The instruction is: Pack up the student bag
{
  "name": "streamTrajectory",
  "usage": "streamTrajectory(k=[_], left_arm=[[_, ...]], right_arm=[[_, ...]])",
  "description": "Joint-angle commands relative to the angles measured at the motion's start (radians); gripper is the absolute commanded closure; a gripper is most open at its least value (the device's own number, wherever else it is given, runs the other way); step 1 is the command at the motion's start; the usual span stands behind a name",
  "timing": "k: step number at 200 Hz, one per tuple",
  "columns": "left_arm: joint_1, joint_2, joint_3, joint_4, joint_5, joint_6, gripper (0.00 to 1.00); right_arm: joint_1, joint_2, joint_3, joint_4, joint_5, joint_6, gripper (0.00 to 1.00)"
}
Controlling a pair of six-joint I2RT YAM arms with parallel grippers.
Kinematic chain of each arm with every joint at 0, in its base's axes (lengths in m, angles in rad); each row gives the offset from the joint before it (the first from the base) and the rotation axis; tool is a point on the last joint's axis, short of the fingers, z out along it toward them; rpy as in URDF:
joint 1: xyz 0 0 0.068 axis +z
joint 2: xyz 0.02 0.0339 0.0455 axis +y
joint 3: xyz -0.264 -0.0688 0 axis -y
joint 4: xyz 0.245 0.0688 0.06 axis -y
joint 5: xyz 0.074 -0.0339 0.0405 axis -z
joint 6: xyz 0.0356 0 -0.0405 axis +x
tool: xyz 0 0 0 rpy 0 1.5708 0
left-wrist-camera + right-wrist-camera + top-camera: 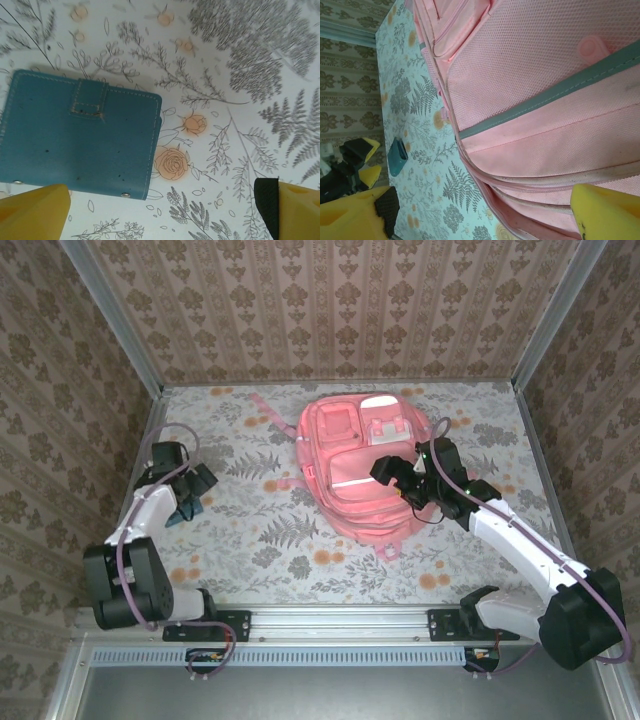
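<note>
Hovering at the table's (270,540) left side, the left gripper (162,212) spreads its fingers wide and empty just beside the teal case (80,140). The pink student bag (345,495) lies flat mid-table. Over its right part, the right gripper (480,215) gapes wide, holding nothing.

Top camera looks down; close wrist cameras share its floral table (250,540).

Pink student bag (355,475) with a seemingly grey stripe (545,95), teal case (75,140), grey-and-orange floral table (250,540).
</note>
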Motion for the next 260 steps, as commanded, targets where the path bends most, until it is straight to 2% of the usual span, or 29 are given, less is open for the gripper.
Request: streamTrajectory(k=[1, 56, 96, 126, 159, 195, 235, 238, 260], left_arm=[[0.025, 0.069, 0.052, 0.031, 0.061, -0.004, 0.01], [0.066, 0.227, 0.103, 0.041, 0.120, 0.039, 0.01], [0.059, 0.307, 0.086, 0.100, 0.335, 0.035, 0.03], [0.002, 0.298, 0.056, 0.123, 0.410, 0.020, 0.03], [-0.125, 0.262, 0.014, 0.141, 0.443, -0.021, 0.04], [-0.301, 0.196, -0.035, 0.154, 0.422, -0.097, 0.04], [-0.560, 0.147, -0.078, 0.141, 0.319, -0.204, 0.04], [-0.600, 0.145, -0.080, 0.142, 0.313, -0.210, 0.04], [-0.717, 0.131, -0.074, 0.124, 0.289, -0.238, 0.05]], right_arm=[[0.006, -0.026, 0.028, -0.028, -0.011, -0.029, 0.09], [0.006, -0.044, 0.027, -0.051, -0.002, -0.027, 0.09], [0.006, -0.054, 0.019, -0.057, -0.001, -0.014, 0.10], [0.007, -0.063, 0.013, -0.065, 0.010, -0.014, 0.10], [0.007, -0.059, -0.001, -0.046, 0.008, 0.002, 0.10], [0.009, -0.049, -0.003, -0.041, 0.005, 0.006, 0.10], [0.015, -0.040, -0.007, -0.031, 0.009, 0.011, 0.11], [0.016, -0.039, -0.007, -0.030, 0.011, 0.011, 0.11], [0.034, -0.028, 0.003, -0.028, 0.014, -0.001, 0.11]])
